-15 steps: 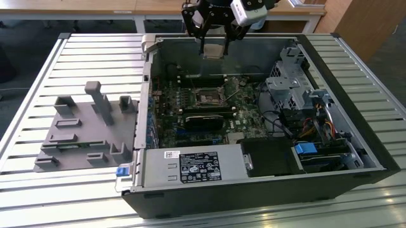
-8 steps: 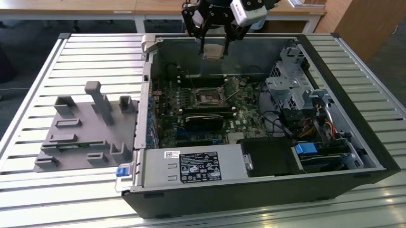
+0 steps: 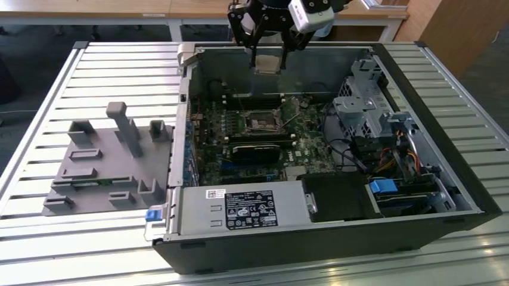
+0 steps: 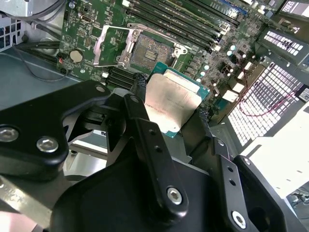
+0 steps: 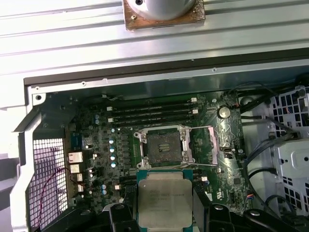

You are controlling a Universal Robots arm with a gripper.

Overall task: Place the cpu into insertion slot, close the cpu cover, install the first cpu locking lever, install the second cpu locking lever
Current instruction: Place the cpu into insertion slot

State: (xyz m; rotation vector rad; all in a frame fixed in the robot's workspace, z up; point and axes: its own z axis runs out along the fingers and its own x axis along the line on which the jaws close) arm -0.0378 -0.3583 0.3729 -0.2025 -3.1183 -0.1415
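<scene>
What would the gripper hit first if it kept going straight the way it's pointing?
Likely the slot itself: the cpu in the gripper looks lined up with it. Depth is unclear.

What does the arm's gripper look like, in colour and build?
The gripper is matte black, built from jointed link bars with silver screw heads at the pivots. Its fingers are narrow black bars with small holes. In the exterior view a pale grey housing sits by the wrist.
</scene>
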